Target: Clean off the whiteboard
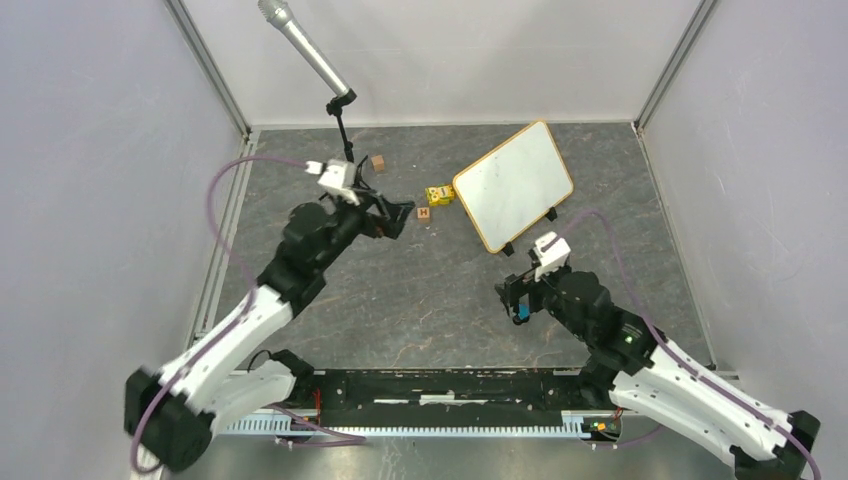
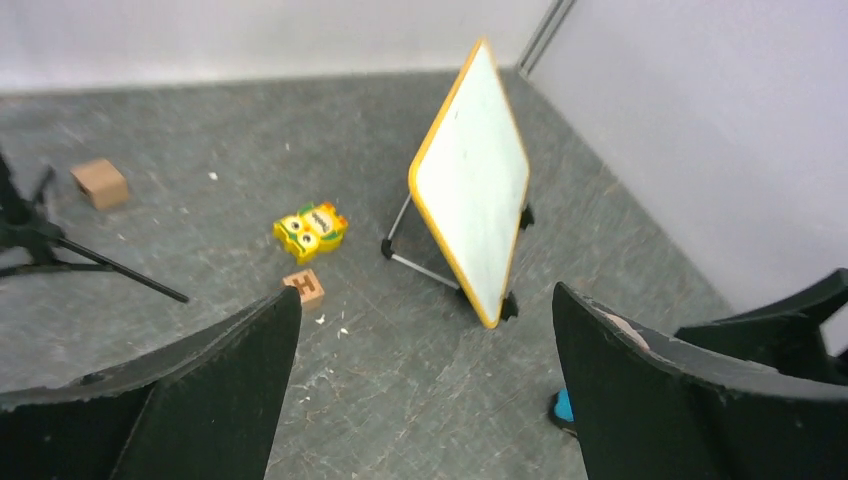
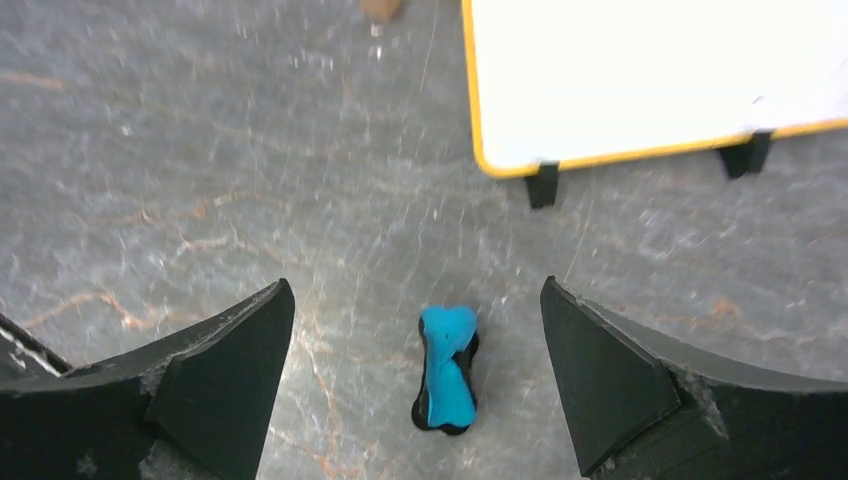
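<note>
- Dark grey, stone-patterned tabletop [image 1: 420, 300] is enclosed by pale walls.
- The whiteboard [image 1: 514, 186] is found at the far right of the table, propped at a tilt on small black feet and a wire stand. Its face is seen as plain white within a thin yellowish wood frame with rounded corners.
- The right arm is bent low just in front of the board's near edge. The right gripper [image 3: 415, 285] is pointed only slightly downward over the table with its fingers spread wide.
- A blue eraser [image 3: 446, 368] is seen lying on the table below the gap between those fingers, near the board's feet.
- The left arm is stretched toward mid-table, and the left gripper [image 2: 425, 295] is likewise spread apart and aimed at the board.
- A yellow toy [image 1: 440, 194] and a lettered wooden block [image 1: 424, 212] lie between the left gripper and the board.
</note>
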You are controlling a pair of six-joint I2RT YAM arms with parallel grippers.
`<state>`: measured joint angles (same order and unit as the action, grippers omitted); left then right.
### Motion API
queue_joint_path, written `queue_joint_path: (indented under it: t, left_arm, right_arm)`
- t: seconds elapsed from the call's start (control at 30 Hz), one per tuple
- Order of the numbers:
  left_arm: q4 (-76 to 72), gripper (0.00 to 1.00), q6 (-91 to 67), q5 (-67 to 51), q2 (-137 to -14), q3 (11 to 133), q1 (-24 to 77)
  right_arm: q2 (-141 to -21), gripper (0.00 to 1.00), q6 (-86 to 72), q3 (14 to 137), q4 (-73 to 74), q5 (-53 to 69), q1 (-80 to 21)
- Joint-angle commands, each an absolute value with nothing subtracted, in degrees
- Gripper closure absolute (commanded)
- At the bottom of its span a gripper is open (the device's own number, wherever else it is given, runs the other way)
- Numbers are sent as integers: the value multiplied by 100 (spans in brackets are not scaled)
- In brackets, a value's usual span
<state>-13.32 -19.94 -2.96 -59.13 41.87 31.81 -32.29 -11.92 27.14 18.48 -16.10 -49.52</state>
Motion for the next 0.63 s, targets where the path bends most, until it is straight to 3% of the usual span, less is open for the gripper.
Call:
queue_joint_path:
  t: [0.0,0.2,0.4,0.6]
  left_arm:
    - [749,0,-2075,219,-4526,4661,3157]
    - [2424,0,-1996,327,-3545,6180,3155]
    - [3500,0,-1789,488,-3430,7691,3160]
    - [3597,0,-1844,624,-3235,8095,3157]
  right_arm:
    - [-2711,2,-754,3020,1505,-2136,-4975]
    - [-2430,2,-162,4208,1747,-2558,-4981]
    - [-2062,2,-150,4743,1703,-2453,-4975]
    - [-1658,2,-48,4739,1487,-2551,-4979]
